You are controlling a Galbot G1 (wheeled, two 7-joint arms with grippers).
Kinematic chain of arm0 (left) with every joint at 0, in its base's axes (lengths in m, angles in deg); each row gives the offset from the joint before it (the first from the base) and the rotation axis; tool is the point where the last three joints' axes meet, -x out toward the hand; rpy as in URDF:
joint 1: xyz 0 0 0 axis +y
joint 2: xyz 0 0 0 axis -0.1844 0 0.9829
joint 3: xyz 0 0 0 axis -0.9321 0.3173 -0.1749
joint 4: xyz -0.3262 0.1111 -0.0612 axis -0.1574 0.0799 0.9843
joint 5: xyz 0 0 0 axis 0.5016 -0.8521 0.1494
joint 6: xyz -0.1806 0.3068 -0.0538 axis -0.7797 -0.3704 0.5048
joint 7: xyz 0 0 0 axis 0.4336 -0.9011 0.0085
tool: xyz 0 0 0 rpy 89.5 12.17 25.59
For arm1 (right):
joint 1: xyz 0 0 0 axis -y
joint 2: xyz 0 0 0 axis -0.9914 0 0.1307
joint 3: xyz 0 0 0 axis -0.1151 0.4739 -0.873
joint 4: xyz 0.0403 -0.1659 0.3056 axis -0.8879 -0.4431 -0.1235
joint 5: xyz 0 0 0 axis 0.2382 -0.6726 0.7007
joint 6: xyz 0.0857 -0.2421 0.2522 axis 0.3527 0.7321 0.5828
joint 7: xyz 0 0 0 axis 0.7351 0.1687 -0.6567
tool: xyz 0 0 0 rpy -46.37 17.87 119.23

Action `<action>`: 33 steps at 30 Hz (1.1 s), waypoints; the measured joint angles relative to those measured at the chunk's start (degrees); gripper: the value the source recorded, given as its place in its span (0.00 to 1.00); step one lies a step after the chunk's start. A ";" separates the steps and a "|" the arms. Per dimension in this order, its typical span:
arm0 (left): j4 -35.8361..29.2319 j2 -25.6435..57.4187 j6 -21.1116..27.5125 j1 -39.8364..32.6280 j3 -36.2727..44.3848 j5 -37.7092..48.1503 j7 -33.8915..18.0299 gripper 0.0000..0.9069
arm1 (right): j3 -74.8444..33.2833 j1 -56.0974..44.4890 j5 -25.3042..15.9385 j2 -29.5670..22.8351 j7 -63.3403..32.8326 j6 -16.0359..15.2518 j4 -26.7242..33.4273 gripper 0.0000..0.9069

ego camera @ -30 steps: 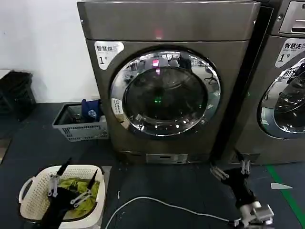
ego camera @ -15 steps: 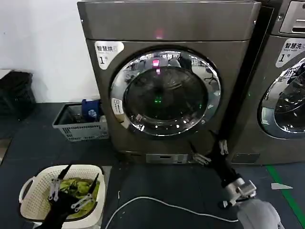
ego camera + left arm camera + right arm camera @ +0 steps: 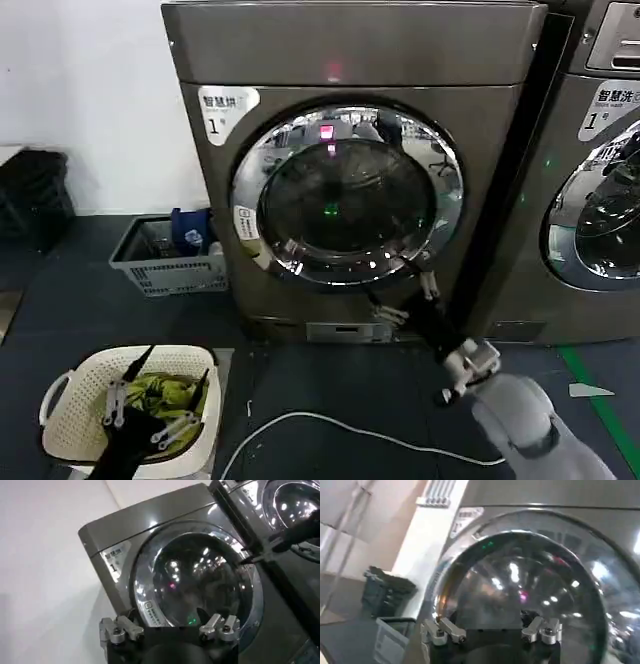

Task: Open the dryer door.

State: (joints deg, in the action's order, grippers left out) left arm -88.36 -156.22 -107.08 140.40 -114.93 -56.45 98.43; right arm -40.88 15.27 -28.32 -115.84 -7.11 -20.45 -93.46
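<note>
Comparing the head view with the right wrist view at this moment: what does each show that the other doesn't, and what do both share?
Head view alone: the left gripper open above the white laundry basket with yellow-green cloth, a white cable on the floor, the neighbouring machine, and the right gripper open at the door's lower right rim.

Right wrist view alone: a close look across the domed glass from just above that gripper's fingers.

Both: the dryer door, shut, on the dryer, and the grey crate beside it.

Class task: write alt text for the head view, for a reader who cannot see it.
The right end effector, open, reaches up to the lower right rim of the closed dryer door on the dryer. The left end effector, open, hangs over a laundry basket.
</note>
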 joint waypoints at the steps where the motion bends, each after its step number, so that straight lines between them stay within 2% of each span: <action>1: -0.01 -0.05 -0.01 0.05 -0.03 -0.03 -0.01 1.00 | 0.91 1.05 0.10 -0.17 0.03 -0.04 0.50 1.00; 13: -0.16 -0.61 -0.21 0.83 -0.52 -0.33 -0.06 1.00 | 10.62 11.36 1.73 -2.19 0.14 -0.79 6.83 1.00; 33: -0.21 -1.74 -0.65 1.41 -0.55 -1.04 -0.26 1.00 | 21.50 25.28 1.54 -8.13 -0.23 -1.54 16.84 1.00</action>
State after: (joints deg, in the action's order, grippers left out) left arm -88.57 -157.96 -107.73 141.80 -115.48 -57.49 98.17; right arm -19.38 40.54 -26.78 -123.97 -7.34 -21.98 -76.62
